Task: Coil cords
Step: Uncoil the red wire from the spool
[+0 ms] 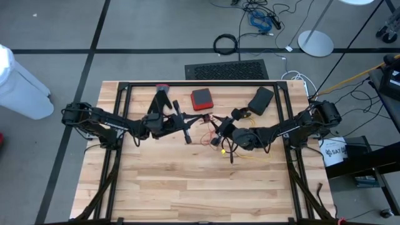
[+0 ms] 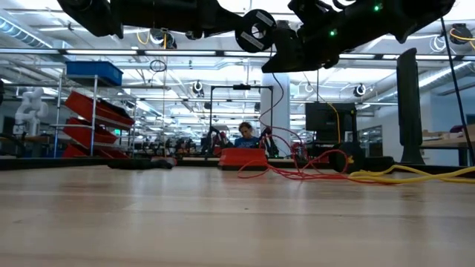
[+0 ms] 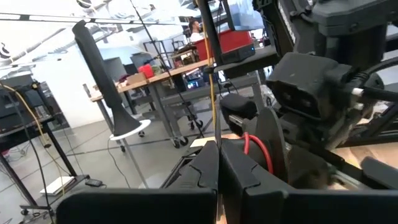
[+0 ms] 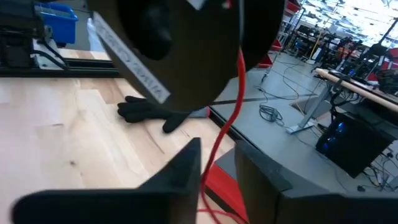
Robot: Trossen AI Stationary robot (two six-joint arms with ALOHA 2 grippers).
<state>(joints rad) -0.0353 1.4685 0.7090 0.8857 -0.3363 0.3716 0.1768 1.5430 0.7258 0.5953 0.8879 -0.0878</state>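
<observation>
Both arms meet near the middle of the wooden table (image 1: 187,181), toward its upper half in the high view. The left end effector (image 1: 187,135) sits just left of centre; in its wrist view the two dark fingers (image 3: 208,168) are pressed together with a thin cord running into the seam between them. The right end effector (image 1: 220,127) is just right of centre, close to the left one. In its wrist view the fingers (image 4: 186,163) stand a narrow gap apart with a thin red cord (image 4: 229,121) running down through that gap; whether the pads actually pinch it cannot be told.

The red cord (image 1: 206,138) lies in loose loops on the table between the two end effectors, and in the low view it sprawls right of centre (image 2: 297,169). The yellow cord (image 2: 415,175) (image 1: 250,154) trails along the table at the right of the low view; from above a short bit shows below the right end effector. A red box (image 1: 201,98) sits at upper centre of the table, a flat black box (image 1: 260,100) to its right. A black glove (image 4: 146,112) lies on the table in the right wrist view. A thick black cable ring (image 1: 225,44) rests on the floor beyond the table.
</observation>
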